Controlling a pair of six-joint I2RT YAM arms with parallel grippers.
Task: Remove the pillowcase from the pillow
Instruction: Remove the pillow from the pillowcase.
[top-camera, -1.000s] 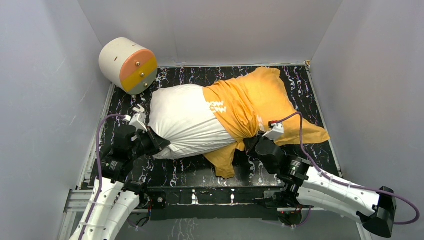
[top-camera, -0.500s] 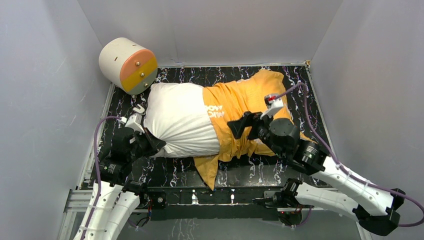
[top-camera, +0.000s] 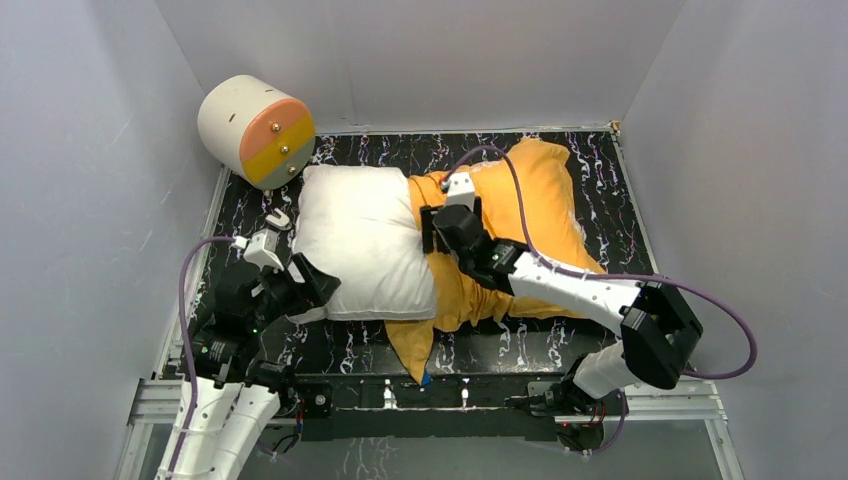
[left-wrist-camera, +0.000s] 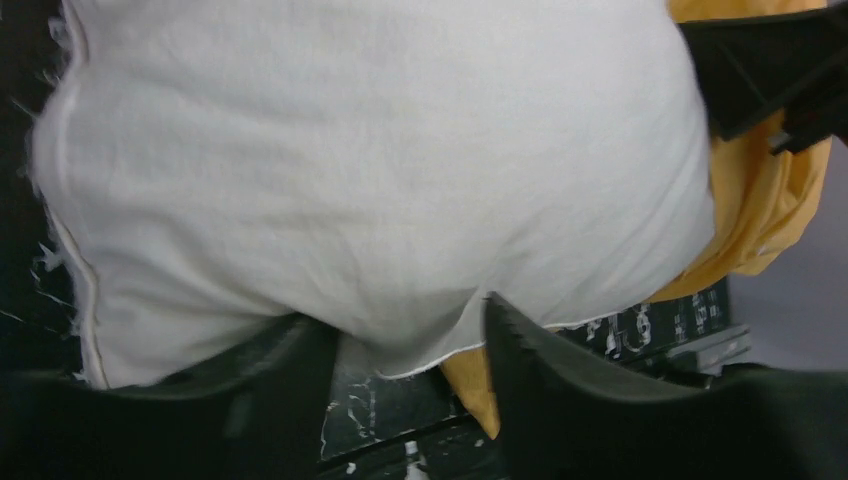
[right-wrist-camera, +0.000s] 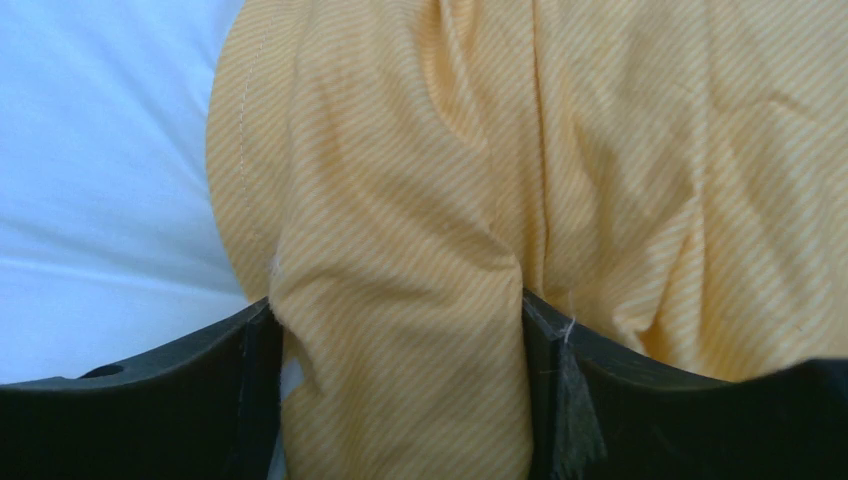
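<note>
End effectors, two. Left end effector (left-wrist-camera: 410, 335): fingers parted, with the near-left corner of the pillow (top-camera: 362, 240) sagging into the gap and not clamped. Right end effector (right-wrist-camera: 395, 320): fingers set wide, pressed down astride a raised fold of the pillowcase (top-camera: 535, 195); the fold fills the gap and touches both fingers, and whether it is pinched cannot be told. Pillow, one: white, plump and wrinkled, lying across the left and middle of the table (top-camera: 380, 150), its left half bare and its right part inside the cover. Pillowcase, one: orange-yellow face up, bunched in creases at the pillow's middle, where the right end effector sits just beside the bare white cloth. It is spread over the right half of the table, with one loose flap trailing toward the near edge. Arms (top-camera: 570, 285), two: the right reaches in across the cover and the left is low at the near-left corner. Cables (top-camera: 735, 335), two, purple, one looping from each wrist. Cylinder (top-camera: 255, 128), one: cream with an orange-and-yellow end, at the far-left corner just beside the pillow. Table, one, black with white veining.
</note>
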